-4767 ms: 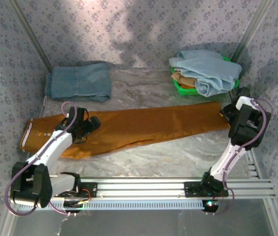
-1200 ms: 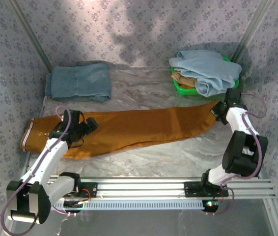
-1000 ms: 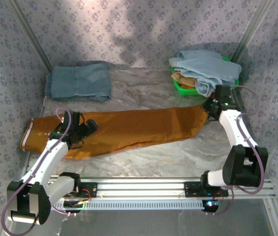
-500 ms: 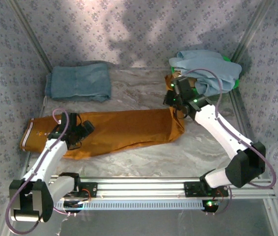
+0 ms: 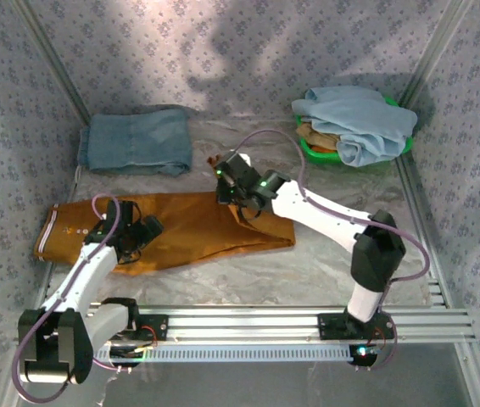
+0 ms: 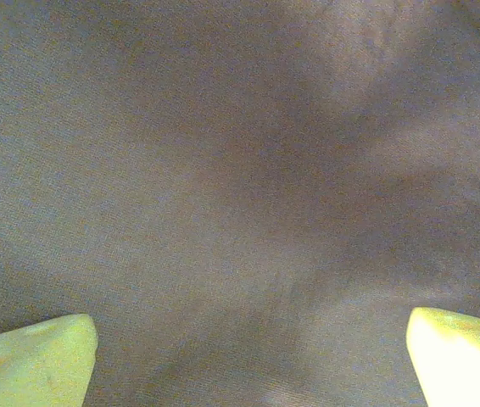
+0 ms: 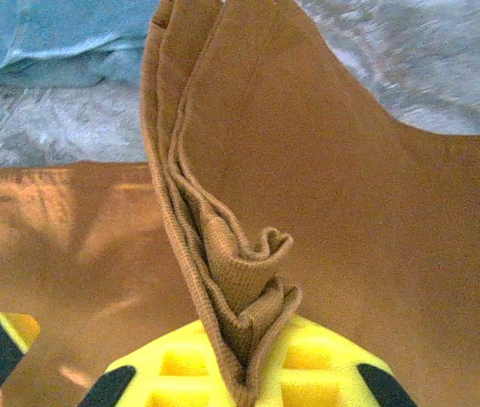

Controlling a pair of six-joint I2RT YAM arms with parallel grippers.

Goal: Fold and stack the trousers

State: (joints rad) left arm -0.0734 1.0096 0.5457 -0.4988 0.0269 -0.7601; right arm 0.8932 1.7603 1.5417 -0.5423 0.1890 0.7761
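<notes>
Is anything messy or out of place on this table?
Mostly tidy. The pale blue garment spills over the rim of the green basket at the far right instead of lying folded. The orange trousers look lopsided, but the right tool is pinching their bunched leg end mid-fold.

Rust-orange trousers [image 5: 191, 231], pale-lined waistband at 9 o'clock, legs lying flat toward 3 o'clock, hem ends lifted, bunched, doubled back over centre
</notes>
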